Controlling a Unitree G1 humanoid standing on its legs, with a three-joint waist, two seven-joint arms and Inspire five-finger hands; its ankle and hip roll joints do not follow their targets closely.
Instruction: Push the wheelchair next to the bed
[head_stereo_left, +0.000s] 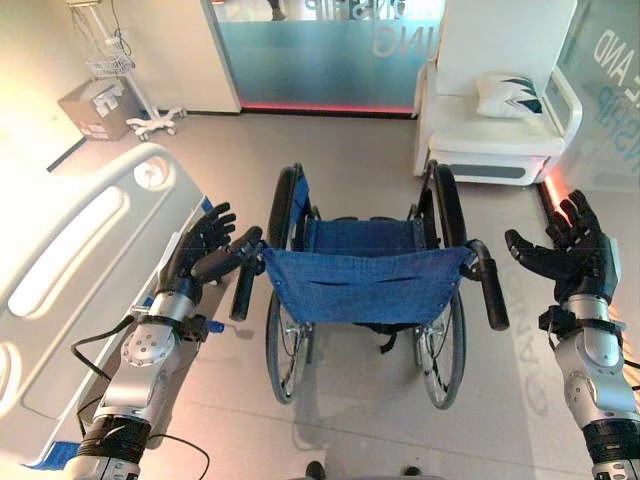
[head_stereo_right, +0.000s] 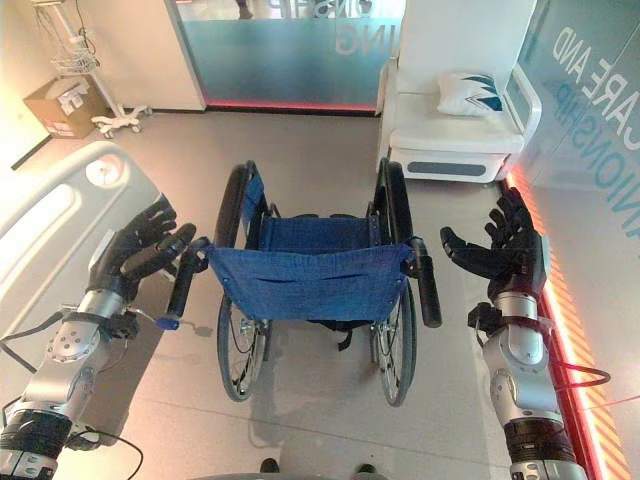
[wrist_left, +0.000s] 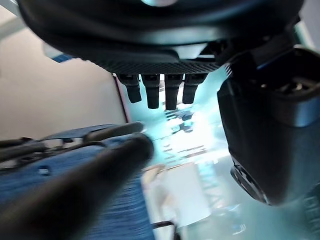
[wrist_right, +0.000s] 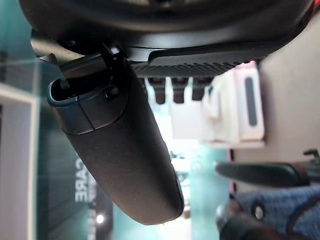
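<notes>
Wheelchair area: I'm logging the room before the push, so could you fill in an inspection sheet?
Surface: grey floor, bare around the chair.
Job's things: wheelchair faces away; bed to its left, apart.
Clutter: cardboard box and wheeled stand in the far left corner.
Hands: left hand open at the left push handle; right hand open, apart from the right push handle.
Cables: black ones along both my arms.
Surroundings: white armchair with cushion, glass partition.

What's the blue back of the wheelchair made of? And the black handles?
The wheelchair's blue backrest looks like woven cloth: matte, slightly sagging, with stitched seams. The push handles seem to be rubber or soft plastic grips, dull black with little shine. Which one can't be told by looking.
</notes>
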